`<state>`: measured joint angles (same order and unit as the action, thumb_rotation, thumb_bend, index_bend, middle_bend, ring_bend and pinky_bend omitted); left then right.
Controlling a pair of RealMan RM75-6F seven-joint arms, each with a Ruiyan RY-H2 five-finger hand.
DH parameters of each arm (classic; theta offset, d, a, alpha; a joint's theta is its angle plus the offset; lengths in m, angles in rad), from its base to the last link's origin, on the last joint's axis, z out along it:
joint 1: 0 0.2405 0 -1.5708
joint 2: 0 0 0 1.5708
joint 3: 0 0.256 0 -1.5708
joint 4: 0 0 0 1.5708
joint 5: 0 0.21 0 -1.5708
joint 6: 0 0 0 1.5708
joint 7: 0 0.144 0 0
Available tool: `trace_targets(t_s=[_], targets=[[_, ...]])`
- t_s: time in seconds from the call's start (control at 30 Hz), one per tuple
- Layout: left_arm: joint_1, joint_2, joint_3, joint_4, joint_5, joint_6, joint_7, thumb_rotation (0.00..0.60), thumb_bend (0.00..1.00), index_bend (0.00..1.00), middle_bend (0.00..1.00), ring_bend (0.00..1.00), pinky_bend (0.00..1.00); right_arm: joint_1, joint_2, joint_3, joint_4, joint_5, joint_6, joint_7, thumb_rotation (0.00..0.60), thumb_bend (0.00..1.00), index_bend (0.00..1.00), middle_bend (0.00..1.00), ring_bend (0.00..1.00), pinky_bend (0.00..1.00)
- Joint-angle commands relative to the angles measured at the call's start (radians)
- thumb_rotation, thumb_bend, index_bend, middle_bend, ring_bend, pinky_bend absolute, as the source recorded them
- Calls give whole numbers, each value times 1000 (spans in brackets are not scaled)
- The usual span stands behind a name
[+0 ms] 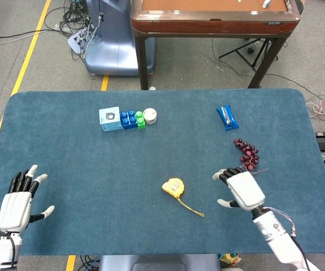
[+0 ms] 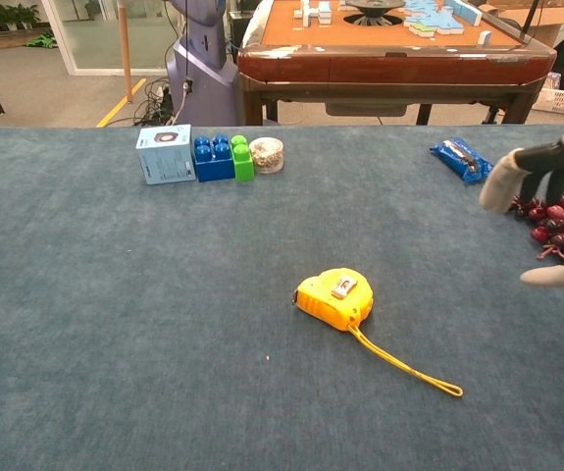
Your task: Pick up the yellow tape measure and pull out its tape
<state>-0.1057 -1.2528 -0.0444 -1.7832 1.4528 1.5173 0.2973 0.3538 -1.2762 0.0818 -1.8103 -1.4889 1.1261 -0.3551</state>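
The yellow tape measure lies flat near the table's middle front, its yellow wrist strap trailing toward the front right. My right hand hovers open a short way to the right of it, fingers spread, touching nothing. My left hand stays open at the front left corner, far from the tape measure, and the chest view does not show it.
A pale blue box, blue and green blocks and a small white roll line up at the back left. A blue packet and a bunch of dark red grapes sit at the back right, close to my right hand.
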Motion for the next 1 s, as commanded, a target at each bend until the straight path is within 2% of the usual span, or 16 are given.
trace_targets(t_s=[0.03,0.2,0.27,0.57,1.0], targets=[[1,2,2,-1,0,-1,1,600,102,206,38,0,0,49,-60,24,-1,61,-54,-69,600,2,312,321,275,362],[1,6,1,-8,4,-4,7,600,102,206,38,0,0,110,-145,48,25,147,-104,-185,600,0,238,257,166,295],[1,7,1,-10,5,-4,8,600,102,206,38,0,0,136,-184,58,38,183,-118,-228,600,0,220,247,152,285],[6,14,0,-9,-2,-7,0,600,102,206,38,0,0,251,-318,87,118,322,-192,-336,600,0,216,227,147,283],[8,36,7,-2,-2,-27,-40,600,102,206,37,0,0,362,-491,103,267,438,-188,-405,600,0,216,222,146,284]])
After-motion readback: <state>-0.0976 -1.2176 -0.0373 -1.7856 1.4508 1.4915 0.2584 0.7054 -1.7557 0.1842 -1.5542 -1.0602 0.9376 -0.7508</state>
